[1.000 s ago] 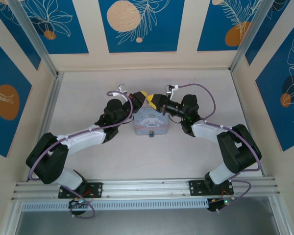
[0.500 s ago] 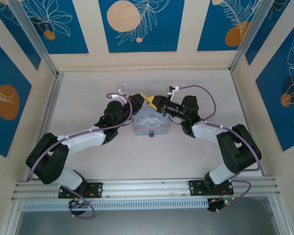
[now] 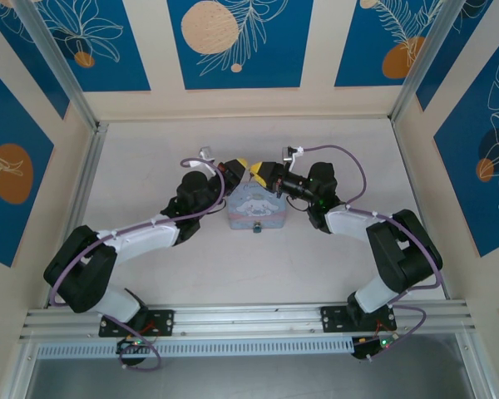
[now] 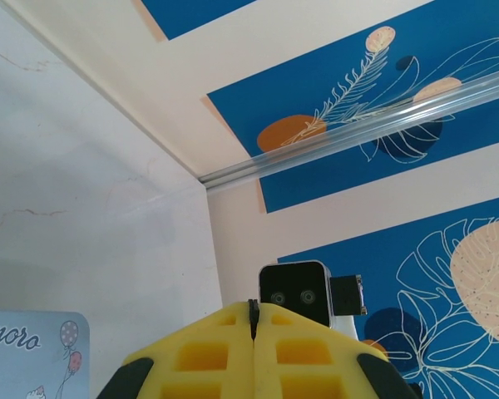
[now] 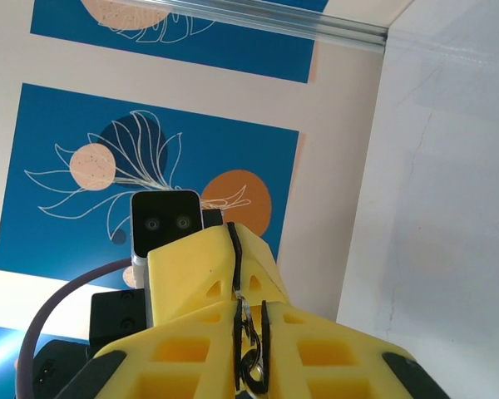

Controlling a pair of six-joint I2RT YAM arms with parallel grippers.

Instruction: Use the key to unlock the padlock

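The pale blue tin [image 3: 256, 208] lies mid-table with the tiny dark padlock [image 3: 256, 228] at its near edge. Both yellow-fingered grippers meet tip to tip above the tin's far edge: my left gripper [image 3: 241, 162] and my right gripper [image 3: 255, 171]. In the right wrist view my right gripper [image 5: 250, 305] is part open around the thin metal key [image 5: 247, 334] and its ring. The key's top end reaches the tip of the left fingers [image 5: 208, 266]. My left gripper [image 4: 254, 309] is shut; whether it pinches the key I cannot tell. A tin corner [image 4: 25, 353] shows low left.
Purple cables loop over both arms [image 3: 349, 166]. The other arm's wrist camera [image 4: 293, 291] sits right behind the left fingertips. Aluminium frame posts [image 3: 87, 158] and patterned blue walls close in the table on three sides. A rail [image 3: 249, 316] runs along the near edge.
The right gripper's tip has stayed in place beside the left gripper. The tin and the padlock stay where they were.
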